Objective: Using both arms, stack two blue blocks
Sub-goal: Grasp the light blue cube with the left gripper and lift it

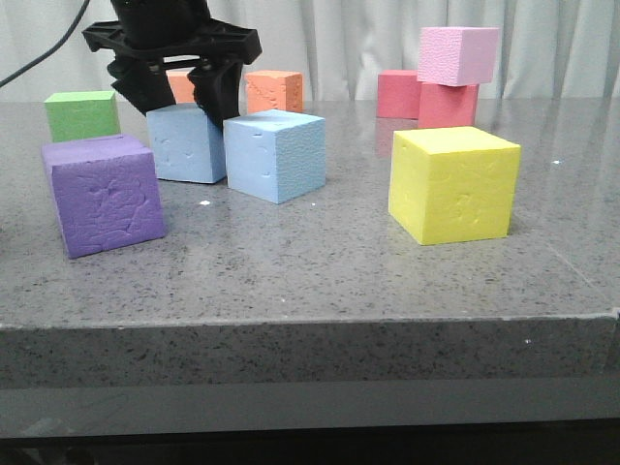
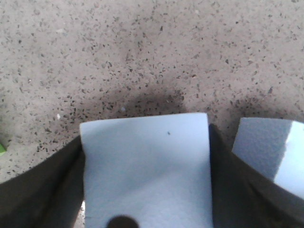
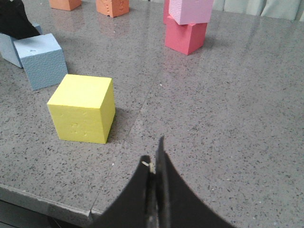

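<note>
Front view: left claw pinching rear blue block, half-hidden by front blue block; right claw pressed together.

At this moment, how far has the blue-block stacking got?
Nothing is stacked: both pale blue foam cubes sit on the grey speckled table. In hand: the left gripper straddles the rear blue cube, fingers either side. Left to do: lift it onto the front blue cube. The right gripper is shut, idle near the yellow foam cube.
</note>
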You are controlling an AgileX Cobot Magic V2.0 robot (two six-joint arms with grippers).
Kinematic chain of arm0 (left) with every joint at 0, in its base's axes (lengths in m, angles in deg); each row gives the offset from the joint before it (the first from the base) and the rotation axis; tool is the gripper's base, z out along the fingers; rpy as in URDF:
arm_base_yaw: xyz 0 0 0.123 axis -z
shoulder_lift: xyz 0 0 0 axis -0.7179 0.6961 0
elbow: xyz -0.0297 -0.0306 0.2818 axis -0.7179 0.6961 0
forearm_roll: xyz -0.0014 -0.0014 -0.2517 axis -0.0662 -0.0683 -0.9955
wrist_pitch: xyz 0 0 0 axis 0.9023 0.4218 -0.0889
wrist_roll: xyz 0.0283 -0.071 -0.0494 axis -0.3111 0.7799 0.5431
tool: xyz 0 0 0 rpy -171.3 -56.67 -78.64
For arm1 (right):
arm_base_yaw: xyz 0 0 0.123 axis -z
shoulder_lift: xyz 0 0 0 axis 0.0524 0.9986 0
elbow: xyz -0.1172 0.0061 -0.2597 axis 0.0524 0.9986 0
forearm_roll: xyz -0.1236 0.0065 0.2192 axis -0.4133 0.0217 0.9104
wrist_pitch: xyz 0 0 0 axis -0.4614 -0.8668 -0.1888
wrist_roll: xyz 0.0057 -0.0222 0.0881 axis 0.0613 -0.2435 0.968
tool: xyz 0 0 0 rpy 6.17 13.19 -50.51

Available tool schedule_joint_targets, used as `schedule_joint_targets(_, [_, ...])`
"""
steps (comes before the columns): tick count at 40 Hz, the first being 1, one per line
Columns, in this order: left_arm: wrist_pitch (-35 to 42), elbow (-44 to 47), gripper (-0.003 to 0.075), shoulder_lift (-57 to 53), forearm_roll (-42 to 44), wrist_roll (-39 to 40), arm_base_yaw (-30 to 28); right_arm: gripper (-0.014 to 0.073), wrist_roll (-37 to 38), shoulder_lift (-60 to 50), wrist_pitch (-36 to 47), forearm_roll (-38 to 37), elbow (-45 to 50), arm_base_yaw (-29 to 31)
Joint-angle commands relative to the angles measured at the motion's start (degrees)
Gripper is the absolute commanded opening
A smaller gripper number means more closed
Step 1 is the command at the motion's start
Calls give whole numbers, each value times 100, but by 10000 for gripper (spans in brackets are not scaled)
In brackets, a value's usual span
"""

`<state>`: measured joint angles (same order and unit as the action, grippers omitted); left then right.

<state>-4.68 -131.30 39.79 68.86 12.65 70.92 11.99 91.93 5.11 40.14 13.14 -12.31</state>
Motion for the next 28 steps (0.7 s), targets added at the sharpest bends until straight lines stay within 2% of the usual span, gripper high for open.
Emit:
schedule_joint_targets(1, [154,-182,396,-321,-7,14,35,-68,-16,33,461,56,-140,35])
schedule_joint_targets(10, [-15,-387,384,-321,-7,14,35,-68,-16,33,461,56,-140,35])
schedule_joint_targets(28, [-1154,-1912,383,-321,-221,14,160,-68,-16,33,461,56,-140,35])
